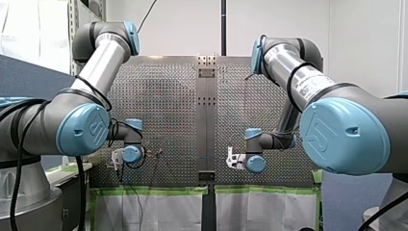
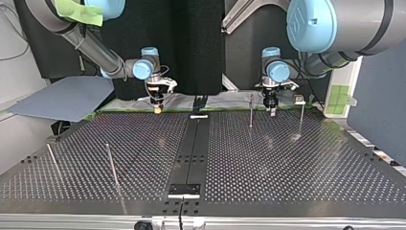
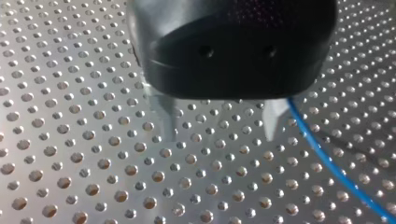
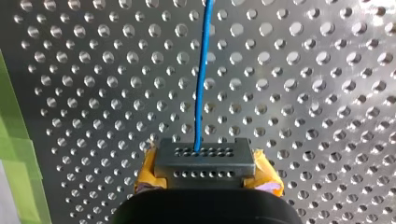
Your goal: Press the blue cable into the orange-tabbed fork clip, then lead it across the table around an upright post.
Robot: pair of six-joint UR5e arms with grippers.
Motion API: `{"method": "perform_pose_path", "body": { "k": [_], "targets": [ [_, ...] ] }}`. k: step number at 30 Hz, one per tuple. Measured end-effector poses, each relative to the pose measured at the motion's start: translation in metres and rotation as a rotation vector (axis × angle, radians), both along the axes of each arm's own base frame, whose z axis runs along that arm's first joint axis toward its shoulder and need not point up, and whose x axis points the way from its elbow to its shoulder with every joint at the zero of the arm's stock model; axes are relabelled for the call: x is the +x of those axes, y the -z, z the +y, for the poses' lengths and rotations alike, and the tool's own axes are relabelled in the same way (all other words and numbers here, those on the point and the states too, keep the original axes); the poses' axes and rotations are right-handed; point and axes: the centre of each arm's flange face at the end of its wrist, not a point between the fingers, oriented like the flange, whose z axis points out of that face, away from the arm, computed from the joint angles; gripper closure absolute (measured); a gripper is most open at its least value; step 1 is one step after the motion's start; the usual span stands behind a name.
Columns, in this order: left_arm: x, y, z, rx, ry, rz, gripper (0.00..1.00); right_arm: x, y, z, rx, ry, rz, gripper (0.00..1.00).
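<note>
Zero of the two steps finished, judging by how things lie. Cannot make out the orange-tabbed fork clip in any view, so cannot call the pressing done.

Blue cable (image 4: pixel 201 84) running straight ahead from between the yellow pads (image 4: pixel 148 172) of my right gripper (image 4: pixel 204 163), close over the perforated table (image 4: pixel 327 93). Reads as clenched on the dark block at the cable's end.

Same cable in the left wrist view, passing just beside one metal finger (image 3: pixel 275 116) of my left gripper (image 3: pixel 219 133) and outside the gap. Fingers spread wide there, only bare plate between them: released, holding nothing.

Both grippers low at the table's far edge in the top view, the right one at that view's left, the left one just beside a thin upright post (image 2: pixel 251 111). Other posts (image 2: pixel 111 163) well apart on the near side, one more at the far edge close to the left gripper. No cable seen wrapped around any of them.

Left to do, by this reading: seat the cable in the clip, then carry it across and around a post.
</note>
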Motion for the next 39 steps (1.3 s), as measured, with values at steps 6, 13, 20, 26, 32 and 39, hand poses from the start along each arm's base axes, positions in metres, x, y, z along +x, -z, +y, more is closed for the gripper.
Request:
{"method": "perform_pose_path", "body": {
  "k": [6,13,20,26,32,39],
  "targets": [
    [-0.002,0.002,0.008,0.037,-0.031,0.025,0.00,-0.009,-0.001,-0.008,0.006,0.017,0.004,1.00],
    [-0.006,0.006,0.014,0.071,-0.034,0.079,0.00,-0.020,-0.006,-0.024,0.030,0.041,0.017,1.00],
    [-0.012,0.010,0.010,0.086,0.022,0.139,0.00,-0.027,-0.004,-0.024,0.077,0.050,0.039,1.00],
    [-0.018,0.013,0.005,0.092,0.067,0.188,0.00,-0.030,-0.003,-0.023,0.090,0.053,0.044,1.00],
    [-0.025,0.016,-0.003,0.079,0.122,0.233,0.00,-0.030,-0.003,-0.023,0.094,0.054,0.046,1.00],
    [-0.032,0.019,-0.006,0.051,0.144,0.290,0.00,-0.031,-0.002,-0.023,0.093,0.055,0.045,1.00]
  ]
}}
